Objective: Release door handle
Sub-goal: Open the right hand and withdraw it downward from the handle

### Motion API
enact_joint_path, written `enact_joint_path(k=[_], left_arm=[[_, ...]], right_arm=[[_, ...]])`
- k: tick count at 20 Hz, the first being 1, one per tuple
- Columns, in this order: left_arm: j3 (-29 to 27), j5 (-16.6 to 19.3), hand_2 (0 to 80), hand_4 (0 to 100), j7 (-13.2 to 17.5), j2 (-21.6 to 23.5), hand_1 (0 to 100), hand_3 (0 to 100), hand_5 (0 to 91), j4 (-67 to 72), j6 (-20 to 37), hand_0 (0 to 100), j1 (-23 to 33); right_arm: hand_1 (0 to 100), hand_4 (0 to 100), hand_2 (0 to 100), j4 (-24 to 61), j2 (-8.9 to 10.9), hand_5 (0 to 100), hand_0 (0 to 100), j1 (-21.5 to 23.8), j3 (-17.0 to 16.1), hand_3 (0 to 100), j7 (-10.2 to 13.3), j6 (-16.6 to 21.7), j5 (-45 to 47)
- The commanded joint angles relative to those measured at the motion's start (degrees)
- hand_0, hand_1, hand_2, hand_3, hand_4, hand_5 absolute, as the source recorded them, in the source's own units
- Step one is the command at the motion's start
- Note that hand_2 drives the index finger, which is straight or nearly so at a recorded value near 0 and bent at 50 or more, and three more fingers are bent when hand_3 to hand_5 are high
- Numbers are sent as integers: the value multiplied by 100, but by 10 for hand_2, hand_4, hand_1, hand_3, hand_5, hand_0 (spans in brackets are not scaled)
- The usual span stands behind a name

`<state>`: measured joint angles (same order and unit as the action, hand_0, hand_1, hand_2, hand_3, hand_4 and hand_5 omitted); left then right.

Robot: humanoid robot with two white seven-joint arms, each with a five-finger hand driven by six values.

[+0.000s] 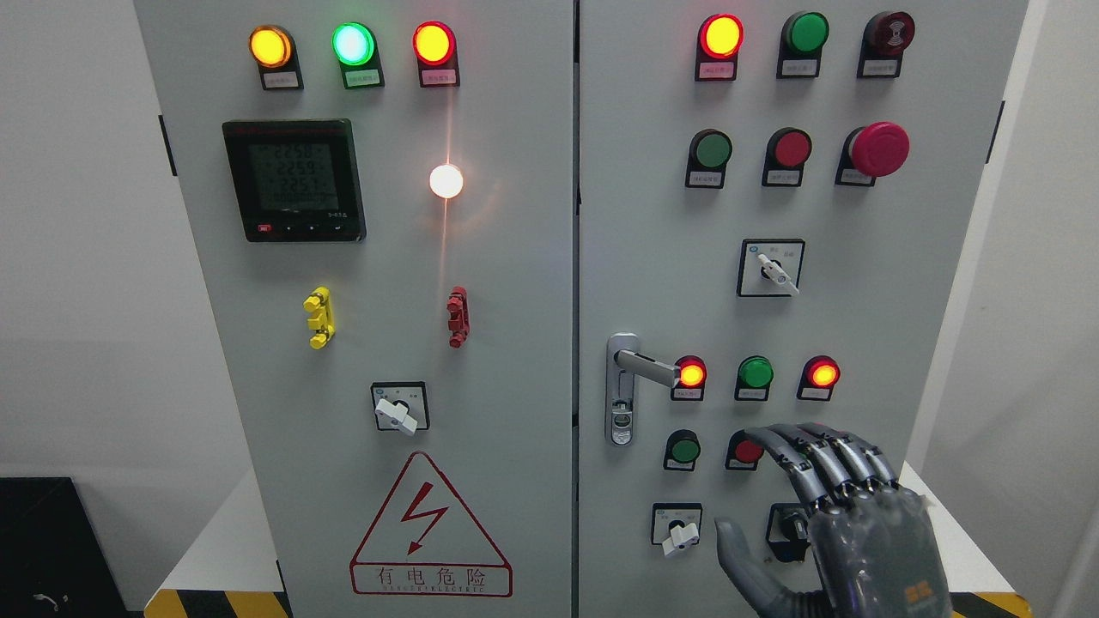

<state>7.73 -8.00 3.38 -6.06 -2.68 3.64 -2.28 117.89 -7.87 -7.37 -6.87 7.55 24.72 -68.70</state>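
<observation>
A grey two-door control cabinet (515, 343) fills the view. Its right door (901, 283) carries rows of lamps and push buttons, and a lever door handle (646, 367) is mounted near that door's left edge, about mid-height, with the lever pointing right toward a lit red lamp (691, 374). The right hand (824, 515) is seen at the door's lower right corner, fingers spread and relaxed, nothing gripped, well apart from the handle and below it. On the left door, a digital meter (294, 180) is set toward the upper left, and a red-bordered warning triangle (429, 532) is placed near the bottom edge.
</observation>
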Motion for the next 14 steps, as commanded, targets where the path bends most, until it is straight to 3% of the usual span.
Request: enact_joint_path(k=[1,14], left_arm=[[0,0,0,0,4,0,556,0,0,-4,-4,120,0],[0,0,0,0,4,0,556,0,0,4,-13,120,0]], right_arm=[[239,156,115,102,-4,118,514,-27,-359,149,-61,24,243],[243,135,113,111,-4,75,493,-45,-271,131,-70,24,243]])
